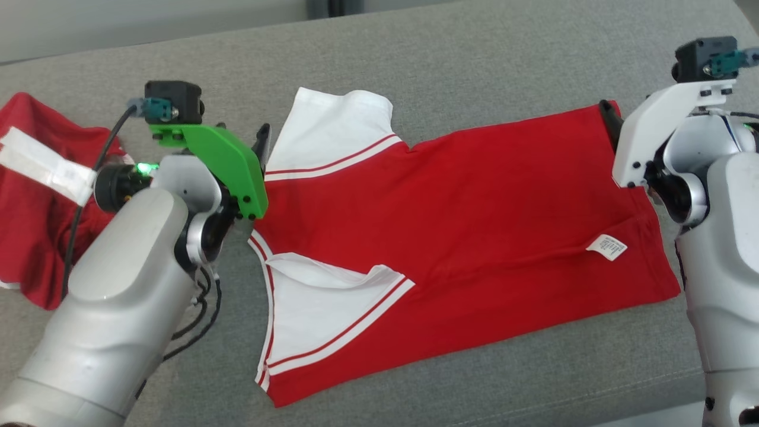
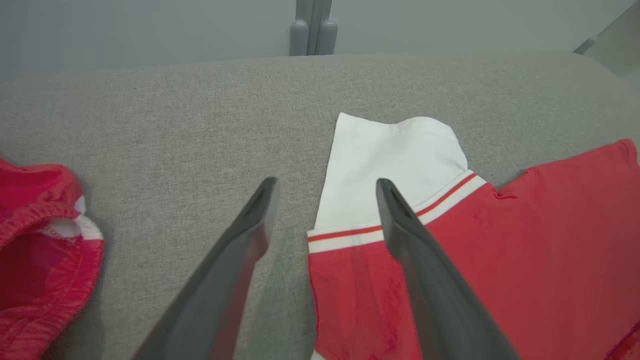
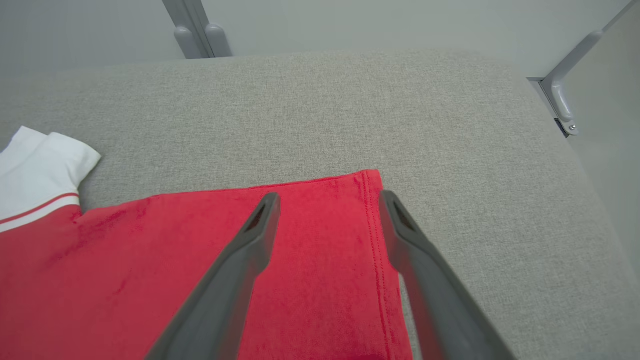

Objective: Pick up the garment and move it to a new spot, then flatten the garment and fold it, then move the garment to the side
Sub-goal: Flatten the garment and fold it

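A red T-shirt (image 1: 474, 225) with white sleeves lies spread flat on the grey cushion (image 1: 474, 65), collar end to the left and hem to the right. The far sleeve (image 2: 390, 165) lies stretched out, while the near sleeve (image 1: 320, 308) is folded onto the body. My left gripper (image 2: 326, 187) is open and hovers over the shirt's far shoulder edge, one finger above the red cloth and the other above bare cushion. My right gripper (image 3: 328, 197) is open too, straddling the far hem corner (image 3: 367, 180). Neither holds anything.
A second red garment (image 1: 35, 196) with a white strip lies crumpled at the left, close to my left arm. A white care label (image 1: 608, 247) sticks out near the hem. Bare grey cushion stretches behind and in front of the shirt. A wall with metal fittings (image 3: 562, 95) borders the cushion's right end.
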`<state>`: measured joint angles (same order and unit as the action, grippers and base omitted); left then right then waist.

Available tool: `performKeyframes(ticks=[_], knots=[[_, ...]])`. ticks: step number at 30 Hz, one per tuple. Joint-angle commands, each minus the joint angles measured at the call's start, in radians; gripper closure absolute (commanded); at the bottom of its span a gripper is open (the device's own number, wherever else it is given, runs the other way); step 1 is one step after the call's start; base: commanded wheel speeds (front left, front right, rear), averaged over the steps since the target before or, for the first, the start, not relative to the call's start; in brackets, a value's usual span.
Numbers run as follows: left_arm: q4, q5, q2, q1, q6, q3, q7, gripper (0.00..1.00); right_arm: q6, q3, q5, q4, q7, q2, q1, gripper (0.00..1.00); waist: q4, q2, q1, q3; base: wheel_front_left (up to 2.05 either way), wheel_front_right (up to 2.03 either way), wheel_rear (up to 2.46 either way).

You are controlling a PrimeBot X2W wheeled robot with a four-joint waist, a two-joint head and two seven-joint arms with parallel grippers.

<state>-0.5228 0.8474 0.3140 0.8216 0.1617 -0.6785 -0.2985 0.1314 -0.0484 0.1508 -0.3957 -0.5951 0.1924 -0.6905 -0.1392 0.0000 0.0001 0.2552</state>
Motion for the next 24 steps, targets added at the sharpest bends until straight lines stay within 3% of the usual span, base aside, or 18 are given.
performKeyframes(ticks=[1, 11, 24], knots=[[-0.034, -0.024, -0.004, 0.051, -0.015, -0.009, -0.008, 0.0, -0.001, 0.024, 0.016, -0.027, 0.019, 0.004, -0.044, 0.0, -0.089, 0.0, -0.0001, 0.1, 0.0, 0.0, 0.0], [-0.281, -0.084, -0.021, 0.235, -0.038, -0.042, -0.003, 0.0, -0.001, 0.112, 0.066, -0.208, 0.14, -0.046, -0.201, 0.0, -0.195, 0.0, -0.0001, 0.205, 0.0, 0.0, 0.0], [-0.453, -0.112, 0.015, 0.303, 0.0, -0.048, 0.005, 0.0, -0.001, 0.165, 0.113, -0.292, 0.201, -0.041, -0.227, 0.0, -0.248, 0.0, -0.0001, 0.228, 0.0, 0.0, 0.0]])
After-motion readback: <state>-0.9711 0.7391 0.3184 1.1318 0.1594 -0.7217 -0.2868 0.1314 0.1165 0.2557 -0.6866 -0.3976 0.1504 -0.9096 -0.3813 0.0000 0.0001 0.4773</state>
